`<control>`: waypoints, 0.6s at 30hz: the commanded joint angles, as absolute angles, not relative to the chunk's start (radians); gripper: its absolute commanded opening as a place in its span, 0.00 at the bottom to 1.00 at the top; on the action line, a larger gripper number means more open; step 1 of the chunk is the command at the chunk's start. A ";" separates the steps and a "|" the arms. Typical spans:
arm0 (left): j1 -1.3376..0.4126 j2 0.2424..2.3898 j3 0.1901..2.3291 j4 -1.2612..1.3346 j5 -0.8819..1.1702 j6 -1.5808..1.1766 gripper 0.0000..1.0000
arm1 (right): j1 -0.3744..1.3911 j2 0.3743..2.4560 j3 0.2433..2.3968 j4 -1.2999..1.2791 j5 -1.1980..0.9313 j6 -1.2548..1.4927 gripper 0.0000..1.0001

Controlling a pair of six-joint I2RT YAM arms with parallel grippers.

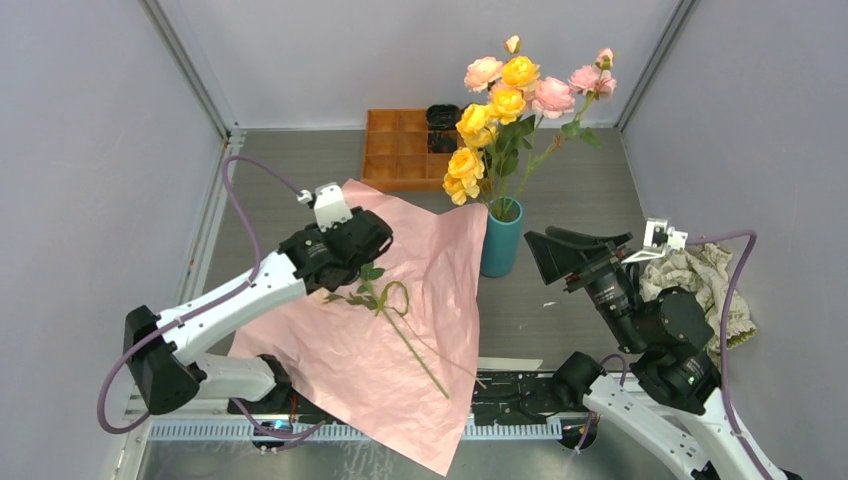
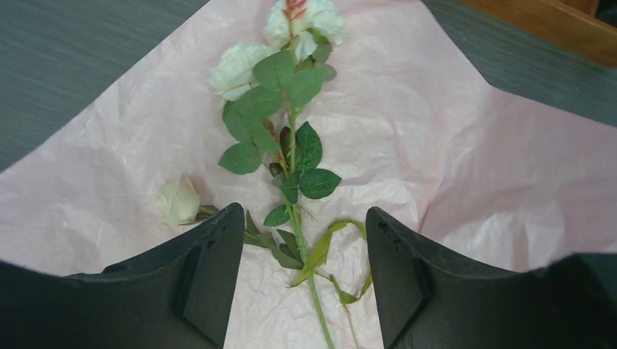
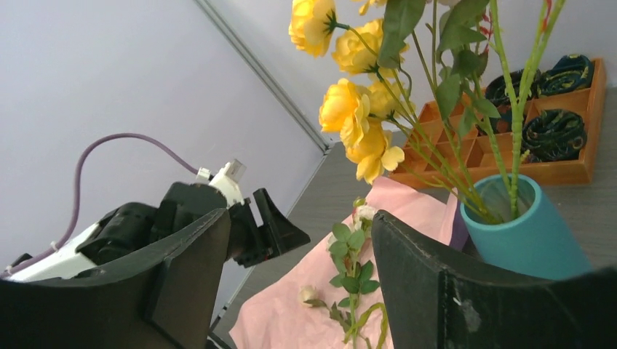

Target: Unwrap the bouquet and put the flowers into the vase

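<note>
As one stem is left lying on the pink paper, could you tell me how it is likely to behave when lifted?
The stem looks thin and long, so it will probably flex and droop at the cream heads. It seems light, and the crinkled paper underneath might slide or lift with it. Its leaves could catch on the paper.

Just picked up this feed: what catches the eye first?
The roses, yellow and pink, standing tall in the teal vase at mid-table. Then the pink paper spread flat at the near left, one cream rose lying on it under the open left pincer.
</note>
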State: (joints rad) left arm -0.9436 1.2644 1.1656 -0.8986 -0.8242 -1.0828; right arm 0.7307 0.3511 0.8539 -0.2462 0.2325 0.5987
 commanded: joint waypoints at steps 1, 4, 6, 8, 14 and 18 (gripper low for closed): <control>-0.824 1.256 1.102 -0.834 -0.658 -1.196 0.62 | 0.727 0.298 0.841 -0.319 0.216 0.639 0.77; -0.739 1.268 1.028 -0.707 -0.513 -1.196 0.60 | 0.729 0.276 0.841 -0.352 0.217 0.641 0.77; -0.705 1.307 1.020 -0.670 -0.460 -1.197 0.58 | 0.727 0.264 0.839 -0.369 0.219 0.643 0.77; -0.693 1.354 1.034 -0.665 -0.445 -1.198 0.59 | 0.728 0.254 0.834 -0.384 0.225 0.646 0.77; -0.658 1.476 1.023 -0.606 -0.372 -1.223 0.60 | 0.727 0.232 0.824 -0.420 0.236 0.661 0.76; -0.636 1.524 0.995 -0.576 -0.350 -1.228 0.60 | 0.727 0.219 0.823 -0.441 0.240 0.664 0.75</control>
